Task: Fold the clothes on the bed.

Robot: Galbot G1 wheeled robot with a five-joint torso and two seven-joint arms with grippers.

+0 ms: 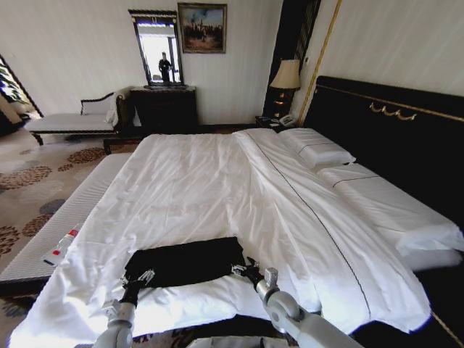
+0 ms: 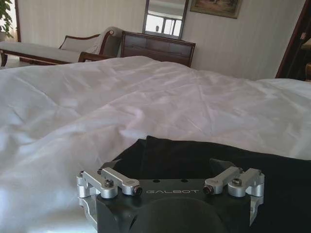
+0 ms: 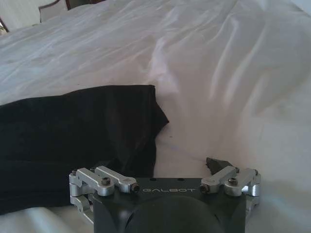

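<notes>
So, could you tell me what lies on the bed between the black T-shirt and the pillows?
Only bare, wrinkled white sheet, as the head view shows: nothing rests between the black T-shirt and the pillows on the bed.

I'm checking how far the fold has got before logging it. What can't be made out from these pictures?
- The T-shirt: its chest lettering and any layers underneath are hidden by the folded cloth, head view.
- Left gripper: open, but whether its fingertips touch the black cloth is unclear.
- Right gripper: one fingertip lost against the shirt's edge.
- The bed: its near edge is partly hidden by the arms.
</notes>
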